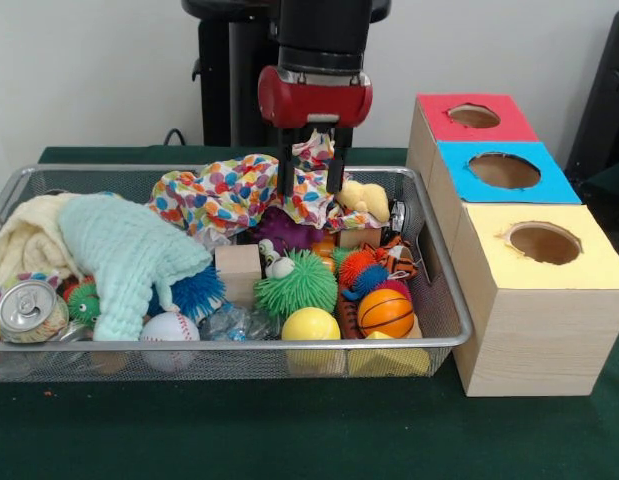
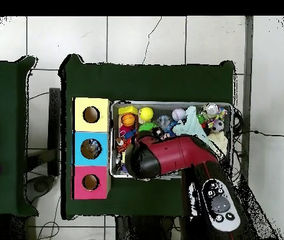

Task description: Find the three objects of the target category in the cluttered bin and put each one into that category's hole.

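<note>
At the polka-dot cloth [image 1: 239,190], the hand [image 1: 311,170] stands with fingers open at the far side of the bin [image 1: 444,340]. One clear bottle [image 1: 232,322], apparently crumpled, lies near the front rim beside the baseball [image 1: 170,328]. Light, thin-walled and slippery, it is best pinched across its body.

A robotics lab; a pedestal-mounted red arm [image 2: 169,155] stands at a green-clothed table [image 1: 289,430]; pale tiled floor [image 2: 138,37], trailing cables [image 2: 266,134], plain white wall [image 1: 89,70] behind
</note>
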`<action>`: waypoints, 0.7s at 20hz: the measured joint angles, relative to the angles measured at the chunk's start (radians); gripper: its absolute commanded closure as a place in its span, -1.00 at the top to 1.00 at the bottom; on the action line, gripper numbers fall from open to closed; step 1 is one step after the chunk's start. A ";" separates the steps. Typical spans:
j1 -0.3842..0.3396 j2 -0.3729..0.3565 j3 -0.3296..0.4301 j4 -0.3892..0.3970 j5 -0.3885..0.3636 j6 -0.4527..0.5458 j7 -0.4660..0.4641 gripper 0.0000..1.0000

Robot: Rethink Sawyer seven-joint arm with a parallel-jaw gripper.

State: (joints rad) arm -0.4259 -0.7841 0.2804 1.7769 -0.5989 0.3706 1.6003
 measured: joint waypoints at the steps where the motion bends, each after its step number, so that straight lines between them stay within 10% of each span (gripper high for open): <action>1: 0.000 0.008 0.000 -0.010 0.000 0.000 0.000 1.00; 14: -0.016 0.142 0.000 -0.200 0.005 0.000 0.000 1.00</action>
State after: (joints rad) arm -0.4416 -0.6421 0.2808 1.5767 -0.5942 0.3706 1.6003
